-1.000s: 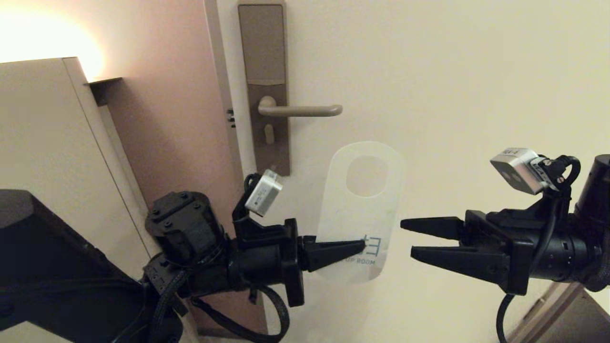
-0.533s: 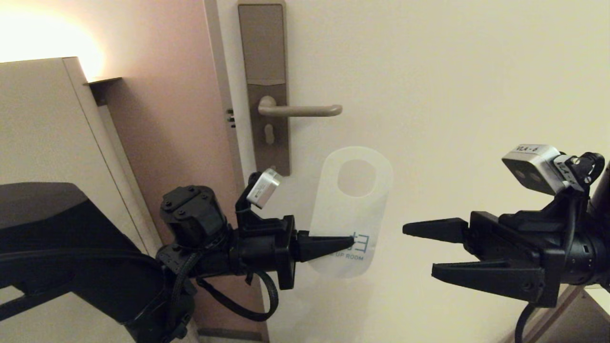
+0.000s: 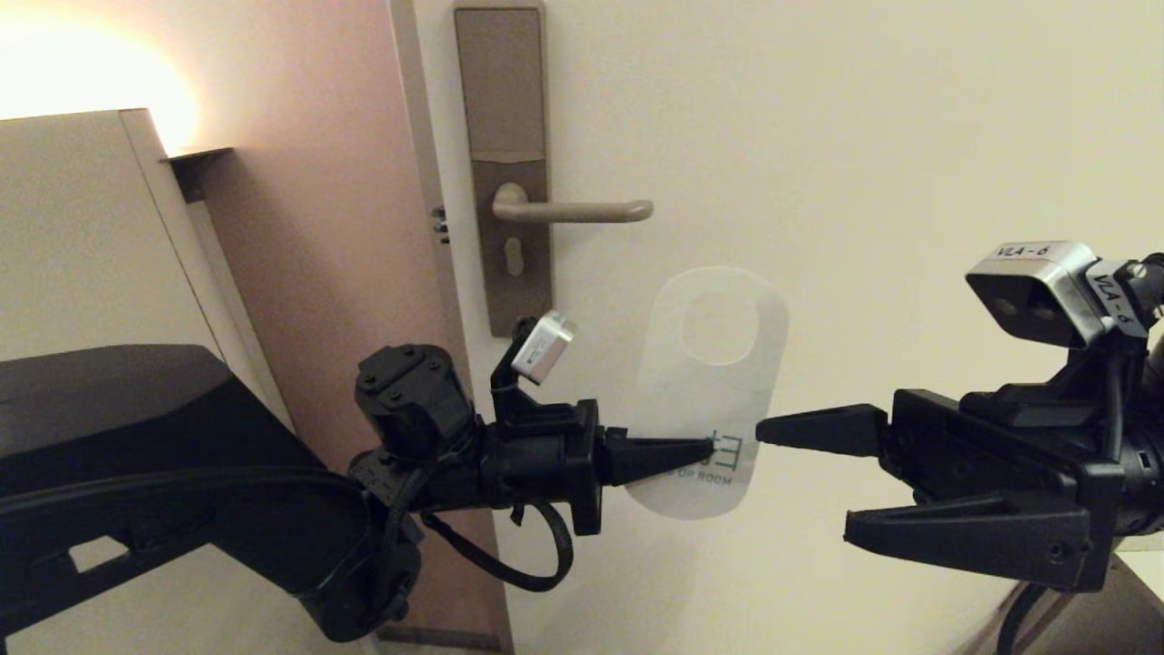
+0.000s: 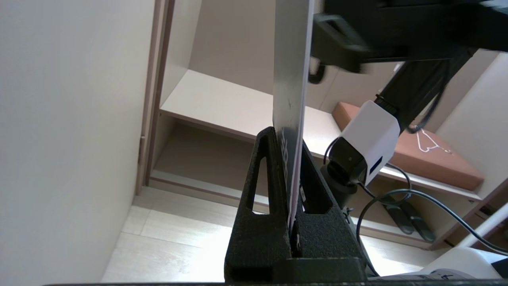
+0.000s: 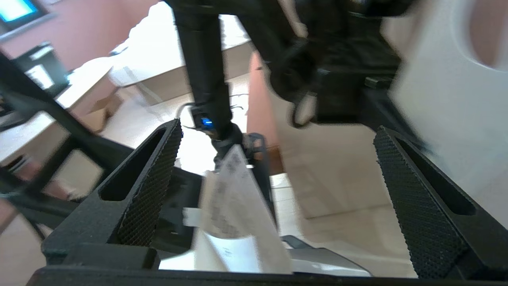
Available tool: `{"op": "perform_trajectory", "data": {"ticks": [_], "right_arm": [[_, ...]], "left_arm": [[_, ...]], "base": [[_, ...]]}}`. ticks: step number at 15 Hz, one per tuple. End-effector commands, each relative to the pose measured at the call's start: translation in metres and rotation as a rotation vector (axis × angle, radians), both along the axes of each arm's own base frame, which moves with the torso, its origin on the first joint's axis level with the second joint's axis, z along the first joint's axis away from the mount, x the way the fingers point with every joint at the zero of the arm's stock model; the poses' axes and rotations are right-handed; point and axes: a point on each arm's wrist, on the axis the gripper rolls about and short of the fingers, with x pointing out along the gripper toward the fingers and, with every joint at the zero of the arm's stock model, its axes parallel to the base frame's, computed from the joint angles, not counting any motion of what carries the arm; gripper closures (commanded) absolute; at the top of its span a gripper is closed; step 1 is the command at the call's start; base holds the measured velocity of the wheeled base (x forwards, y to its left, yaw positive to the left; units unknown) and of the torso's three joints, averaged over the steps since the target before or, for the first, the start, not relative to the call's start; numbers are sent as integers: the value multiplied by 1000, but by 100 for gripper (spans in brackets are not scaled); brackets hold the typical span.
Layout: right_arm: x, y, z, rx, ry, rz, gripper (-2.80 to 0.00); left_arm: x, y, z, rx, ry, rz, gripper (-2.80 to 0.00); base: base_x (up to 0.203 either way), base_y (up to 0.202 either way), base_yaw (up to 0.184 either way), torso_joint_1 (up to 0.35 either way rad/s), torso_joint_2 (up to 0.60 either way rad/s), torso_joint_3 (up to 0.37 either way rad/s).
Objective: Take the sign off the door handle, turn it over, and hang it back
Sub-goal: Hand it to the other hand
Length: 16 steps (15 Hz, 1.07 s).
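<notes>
The left arm is reaching in from the left, its forearm lying nearly level, and the left gripper [image 3: 707, 448] is pinching the sign [image 3: 714, 382] near its lower end. In the left wrist view the left gripper [image 4: 289, 174] is showing both black fingers pressed flat against the two faces of the sign [image 4: 291, 79], which is standing edge-on between them and rising straight out of the grip.

The right arm is coming in from the right at about the same height, also close to level. The right gripper [image 3: 805, 482] is standing wide open, its upper finger [image 3: 818, 429] pointing at the sign's right edge, just beside it, and its lower finger sitting lower and further right. The right wrist view is showing the right gripper [image 5: 278, 159] with its two textured pads [image 5: 152, 182] far apart and nothing between them.

The sign is hanging free in the air in front of the pale door [image 3: 909, 136], below and slightly right of the door handle [image 3: 573, 211], well apart from it. It is standing upright, tilted a little, with its oval hole uppermost. The face turned to the head camera is showing white, with the teal letters "UP ROOM" partly readable near the bottom, just beside the left fingertips. The handle is sticking out level from the tall brown lock plate [image 3: 502, 109], bare.
</notes>
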Motion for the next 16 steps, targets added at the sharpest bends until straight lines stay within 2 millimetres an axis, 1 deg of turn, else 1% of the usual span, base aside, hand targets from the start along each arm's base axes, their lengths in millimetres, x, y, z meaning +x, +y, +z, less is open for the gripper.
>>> {"op": "perform_trajectory", "data": {"ticks": [1,3,7,10,16], "right_arm": [[-6,6,7,14,-6,41,-280],[-9,8,9,20,4,55,-280],[-10,8,10,24,0,57,-280],[-9,8,10,23,1,57,-280],[-7,9,9,22,4,58,-280]], "left_arm": [[0,-2,2,-26,-30,-10,0],[1,-5,1,-27,-31,-15,0],[5,-21,-1,-42,-46,-41,0],[3,-33,2,-59,-41,-70,0],[-2,-40,4,-66,-44,-90,0]], "base": [[0,0,0,0,0,0],[0,0,0,0,0,0],[0,0,0,0,0,0],[0,0,0,0,0,0],[0,0,0,0,0,0]]}}
